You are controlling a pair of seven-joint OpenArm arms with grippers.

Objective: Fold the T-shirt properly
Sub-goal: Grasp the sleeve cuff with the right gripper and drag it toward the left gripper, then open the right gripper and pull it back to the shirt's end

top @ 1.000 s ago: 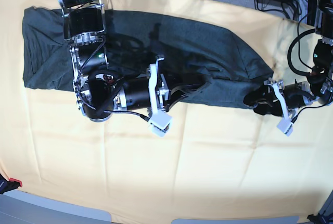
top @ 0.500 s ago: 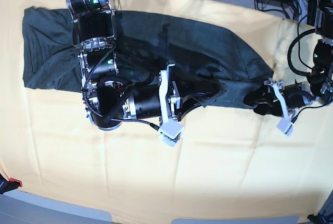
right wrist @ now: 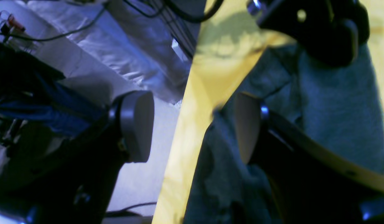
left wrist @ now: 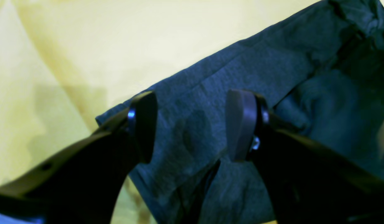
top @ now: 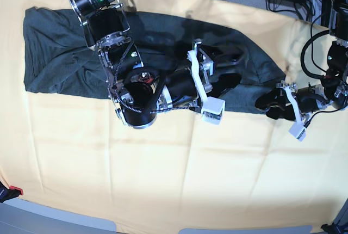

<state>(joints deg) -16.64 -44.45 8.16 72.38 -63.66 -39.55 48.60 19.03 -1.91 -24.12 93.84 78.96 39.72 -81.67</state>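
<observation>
I see the dark T-shirt lying long and flat on the yellow cloth. My right gripper sits over its middle, jaws wide apart. My left gripper hangs spread over the shirt's end, holding nothing.

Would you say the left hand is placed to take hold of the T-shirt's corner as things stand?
Probably yes: the left hand is open over the T-shirt corner, nothing between them.
</observation>
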